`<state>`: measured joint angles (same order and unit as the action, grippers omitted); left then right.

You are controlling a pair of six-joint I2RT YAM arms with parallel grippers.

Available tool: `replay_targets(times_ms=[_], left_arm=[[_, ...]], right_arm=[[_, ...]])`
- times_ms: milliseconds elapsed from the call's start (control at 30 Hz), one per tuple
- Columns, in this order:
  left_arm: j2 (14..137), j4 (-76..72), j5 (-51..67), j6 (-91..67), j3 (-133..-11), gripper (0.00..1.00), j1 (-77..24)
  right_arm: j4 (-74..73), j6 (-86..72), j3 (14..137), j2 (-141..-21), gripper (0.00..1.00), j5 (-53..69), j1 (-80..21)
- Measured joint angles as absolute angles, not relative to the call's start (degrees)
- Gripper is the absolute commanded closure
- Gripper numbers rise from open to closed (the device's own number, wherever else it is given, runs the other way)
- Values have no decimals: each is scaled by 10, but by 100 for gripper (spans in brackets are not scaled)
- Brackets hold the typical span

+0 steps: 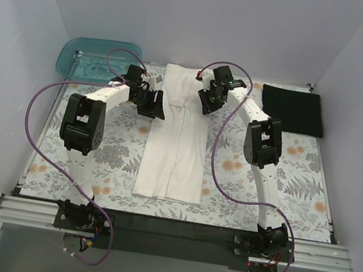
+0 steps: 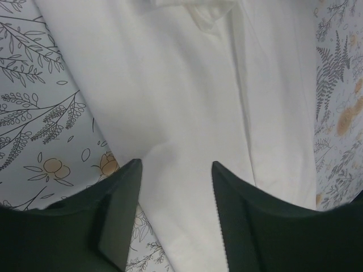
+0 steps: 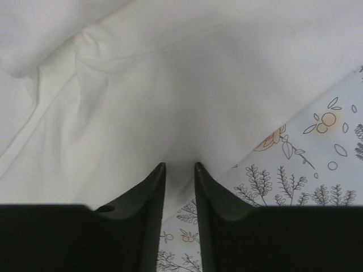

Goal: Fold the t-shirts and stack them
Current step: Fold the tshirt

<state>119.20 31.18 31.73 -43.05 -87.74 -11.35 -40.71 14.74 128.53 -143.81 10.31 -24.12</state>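
Note:
The cream-white t-shirt (image 1: 174, 149) lies folded into a long narrow strip down the middle of the floral cloth. The black t-shirt (image 1: 292, 111) rests as a folded rectangle at the back right. My left gripper (image 1: 155, 104) hovers at the strip's left edge, near its far end. In the left wrist view the left gripper (image 2: 176, 163) is open, with flat white fabric (image 2: 170, 85) below the gap. My right gripper (image 1: 206, 102) is at the strip's right edge. Seen from the right wrist, the right gripper (image 3: 180, 164) has its jaws a narrow gap apart, with the shirt's edge (image 3: 170, 85) at the tips.
A translucent teal tub (image 1: 97, 60) stands at the back left corner. The grey-and-orange floral cloth (image 1: 117, 146) covers the table. White walls close in the left, right and back sides. Purple cables loop from both arms.

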Motion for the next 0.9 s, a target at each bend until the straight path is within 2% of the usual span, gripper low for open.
replay_targets(times_ms=[33, 67, 100, 133, 267, 300, 333, 367, 400, 633, 767, 900], left_arm=[[1192, 310, 316, -428, -878, 38, -113], [1192, 308, 316, -427, -879, 29, -113], [1191, 307, 317, -424, -880, 16, -112], [1190, 305, 320, -420, -881, 15, -112], [1145, 304, 331, -399, -880, 14, -111], [1120, 302, 335, -392, -877, 14, -111], [1091, 301, 339, -383, -874, 14, -110], [1059, 298, 343, -375, -871, 14, -110], [1021, 292, 348, -367, -865, 14, -110], [780, 217, 384, -307, -760, 12, -110], [745, 265, 444, -195, -688, 11, -110], [686, 346, 473, -57, -545, 12, -116]], right_arm=[[-405, 151, 1284, -1436, 55, 113, -239], [-402, 155, 1277, -1432, 52, 122, -237], [-402, 161, 1267, -1423, 49, 134, -234], [-404, 167, 1255, -1411, 41, 143, -232], [-408, 206, 1186, -1299, 34, 172, -227], [-407, 219, 1169, -1259, 30, 177, -227], [-407, 230, 1157, -1219, 22, 183, -227], [-404, 241, 1148, -1179, 20, 189, -227], [-398, 253, 1138, -1130, 2, 198, -228], [-362, 312, 1029, -919, 2, 276, -232], [-366, 340, 883, -868, 2, 294, -263], [-368, 376, 690, -828, 2, 264, -363]])
